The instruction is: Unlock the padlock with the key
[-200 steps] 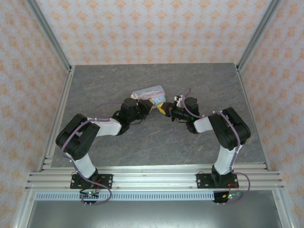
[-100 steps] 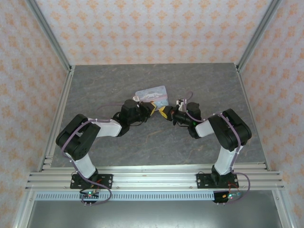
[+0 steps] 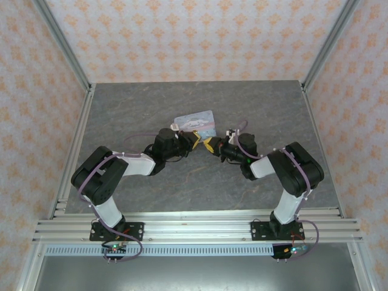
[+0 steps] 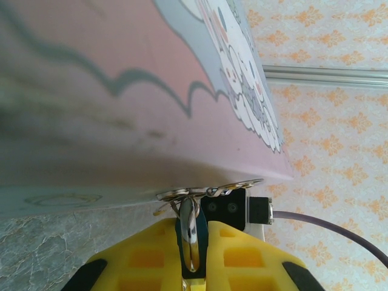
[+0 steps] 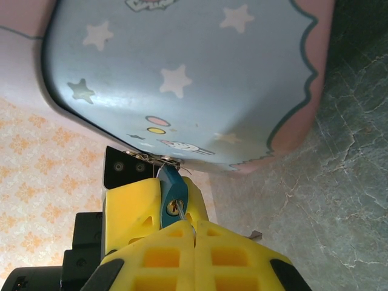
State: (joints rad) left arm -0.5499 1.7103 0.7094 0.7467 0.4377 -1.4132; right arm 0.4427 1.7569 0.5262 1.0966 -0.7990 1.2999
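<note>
Well, your left gripper [image 4: 189, 237] squeezes the padlock [image 5: 170, 189], and your right gripper [image 5: 194, 233] pinches the key [image 5: 182, 213] in its keyhole (lock looks shut); turning remains.

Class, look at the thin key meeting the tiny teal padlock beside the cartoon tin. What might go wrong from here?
The thin metal key, pinched by the right gripper, sits in the keyhole of the small teal-blue padlock; turning may make it slip or bend.
The left gripper clamps the padlock narrowly; it may twist loose.
The pale blue cartoon tin sits against the padlock and could shift.
</note>
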